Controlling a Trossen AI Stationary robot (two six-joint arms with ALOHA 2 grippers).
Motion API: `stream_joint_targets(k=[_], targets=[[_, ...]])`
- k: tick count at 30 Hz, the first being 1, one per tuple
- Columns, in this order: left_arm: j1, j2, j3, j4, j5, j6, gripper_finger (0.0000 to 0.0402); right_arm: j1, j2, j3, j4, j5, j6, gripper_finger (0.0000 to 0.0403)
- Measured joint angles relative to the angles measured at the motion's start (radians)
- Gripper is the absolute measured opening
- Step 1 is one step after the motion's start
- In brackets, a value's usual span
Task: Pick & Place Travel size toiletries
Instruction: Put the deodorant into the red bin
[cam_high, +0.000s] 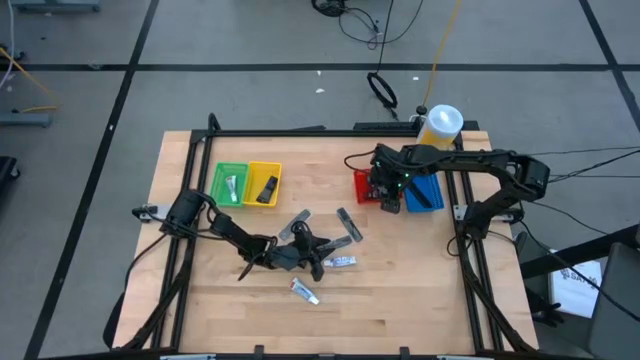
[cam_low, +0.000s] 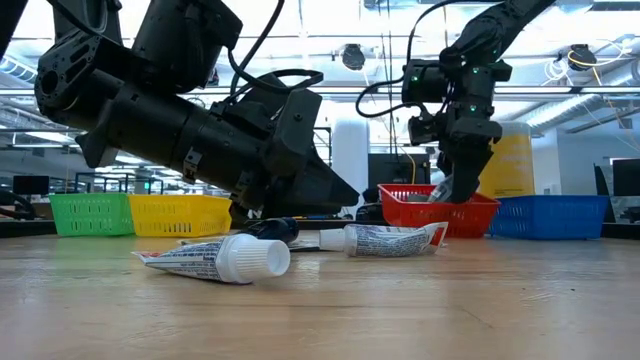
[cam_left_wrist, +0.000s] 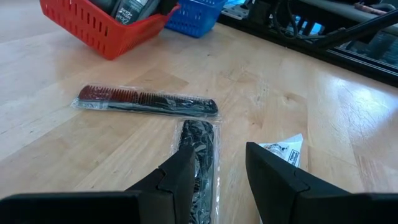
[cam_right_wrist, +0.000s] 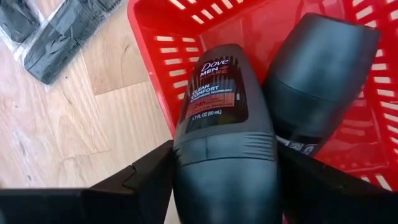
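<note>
Room: open workshop floor with grey tiles and cables around the desk (cam_high: 400, 300), a light wooden top in a dark frame.
Right claw (cam_high: 383, 190): over the red basket (cam_high: 364, 187) at about 1 o'clock on the desk, pointing down into it. The fingers (cam_right_wrist: 140, 180) stand wide on either side of a dark deodorant bottle (cam_right_wrist: 217, 124), which lies inside the basket; whether the fingers touch it cannot be told.
Second bottle (cam_right_wrist: 317, 81): dark, lying in the same red basket, against the first.
Left claw (cam_high: 322, 252): low over the middle of the desk, the fingers (cam_left_wrist: 180, 177) partly apart with nothing between them, above a wrapped black item (cam_left_wrist: 200, 155).
Comb (cam_left_wrist: 146, 101): dark, in clear wrap, flat on the desk just beyond the wrapped black item.
White tubes: one (cam_high: 305, 292) at 6 o'clock of the left claw, another (cam_high: 342, 262) just beside it at 3 o'clock.
Green basket (cam_high: 230, 183): at 10 o'clock on the desk, a small pale item inside.
Yellow basket (cam_high: 265, 184): touching the green one, a dark item inside.
Blue basket (cam_high: 424, 192): next to the red one, at its 3 o'clock side.
Yellow jar (cam_high: 440, 124): white-capped, at the far edge behind the blue basket.
</note>
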Motion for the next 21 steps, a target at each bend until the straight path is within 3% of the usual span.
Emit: stream_joint_targets(k=[14,21], targets=[[0.0,0.0,0.0,0.0,0.002,0.0,0.0141,-0.002,-0.031,-0.001,0.002,0.003,0.019,0.0272],[0.0,0.0,0.0,-0.001,0.002,0.0,0.0141,-0.001,-0.115,-0.001,-0.028,0.021,0.009,0.0274]])
